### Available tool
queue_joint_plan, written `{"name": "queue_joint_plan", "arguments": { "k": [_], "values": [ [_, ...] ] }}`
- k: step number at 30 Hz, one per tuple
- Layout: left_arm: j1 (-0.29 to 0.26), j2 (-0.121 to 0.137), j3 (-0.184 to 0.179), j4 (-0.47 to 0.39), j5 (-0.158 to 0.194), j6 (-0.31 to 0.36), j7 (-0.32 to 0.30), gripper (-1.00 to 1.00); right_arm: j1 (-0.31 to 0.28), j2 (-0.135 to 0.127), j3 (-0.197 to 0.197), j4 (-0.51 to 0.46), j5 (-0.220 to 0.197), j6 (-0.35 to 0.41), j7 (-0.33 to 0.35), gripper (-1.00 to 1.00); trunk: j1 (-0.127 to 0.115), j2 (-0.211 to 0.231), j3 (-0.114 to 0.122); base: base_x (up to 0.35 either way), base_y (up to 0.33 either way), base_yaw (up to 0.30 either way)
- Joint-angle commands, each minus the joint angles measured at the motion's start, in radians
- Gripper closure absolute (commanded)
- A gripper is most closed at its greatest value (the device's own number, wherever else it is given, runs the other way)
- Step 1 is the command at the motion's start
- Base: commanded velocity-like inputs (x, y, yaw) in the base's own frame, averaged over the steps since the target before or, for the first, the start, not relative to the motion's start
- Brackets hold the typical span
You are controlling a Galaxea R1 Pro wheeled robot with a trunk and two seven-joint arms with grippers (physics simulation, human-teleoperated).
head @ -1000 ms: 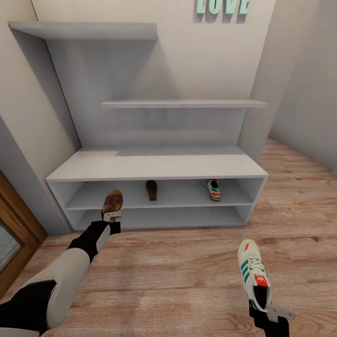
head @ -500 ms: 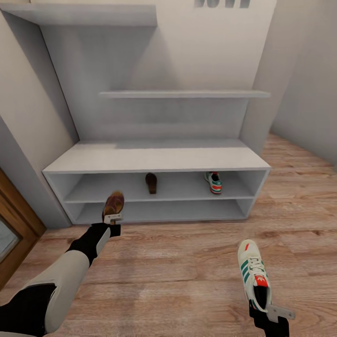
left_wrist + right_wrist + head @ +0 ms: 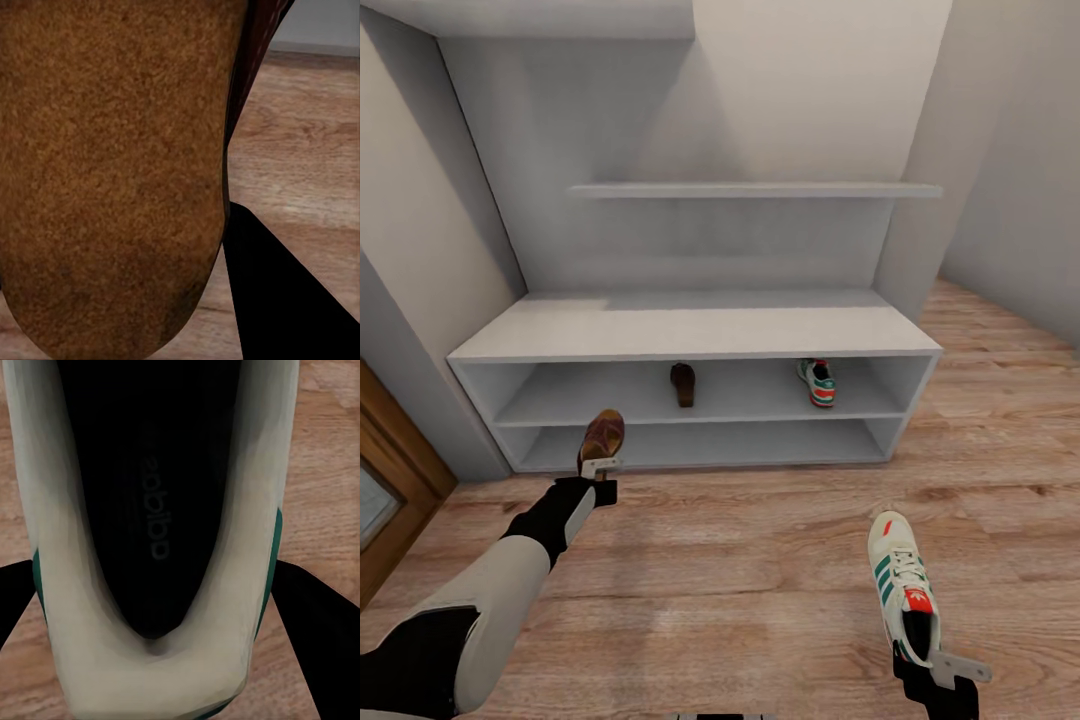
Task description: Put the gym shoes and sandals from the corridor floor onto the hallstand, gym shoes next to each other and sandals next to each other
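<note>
While you faced the hallstand (image 3: 690,335), its upper open shelf row already held one sandal (image 3: 683,383) near the middle and one gym shoe (image 3: 818,382) well to its right, the two apart, each lying with its long axis running front to back. The lower row looked bare where it showed, though its left end was partly hidden behind the other sandal (image 3: 601,438).

Your left gripper (image 3: 598,470) was clamped on that second sandal at its heel end, toe pointing away from you toward the rack, above the corridor floor (image 3: 760,560); in the left wrist view its tan insole (image 3: 112,172) filled most of the picture. Your right gripper (image 3: 935,668) was clenched on the heel of the second gym shoe (image 3: 900,585), toe also pointing toward the rack, held over the floor well short of it. The right wrist view looked down into that shoe's dark opening (image 3: 150,495). The top floating shelf was cut off by the picture's edge.
</note>
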Motion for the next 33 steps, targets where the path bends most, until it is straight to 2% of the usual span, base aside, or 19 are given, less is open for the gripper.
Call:
{"name": "queue_joint_plan", "arguments": {
  "k": [1, 9, 33],
  "values": [
    [0.000, -0.002, 0.004, -0.002, -0.004, 0.005, -0.001, 1.00, 0.000, 0.000, 0.009, 0.000, -0.005, -0.001, -0.006, 1.00, 0.000, 0.000, -0.001, 0.000, 0.000, 0.000],
    [0.000, -0.003, 0.003, -0.003, -0.007, -0.003, 0.000, 1.00, 0.000, -0.001, 0.009, 0.000, -0.004, -0.001, -0.006, 1.00, 0.000, 0.000, -0.001, 0.124, -0.021, 0.000],
    [-0.001, -0.001, 0.002, -0.003, -0.007, -0.009, 0.000, 1.00, 0.000, -0.002, 0.009, 0.000, -0.006, -0.001, -0.006, 1.00, 0.000, 0.000, -0.001, 0.322, -0.037, 0.000]
  ]
}}
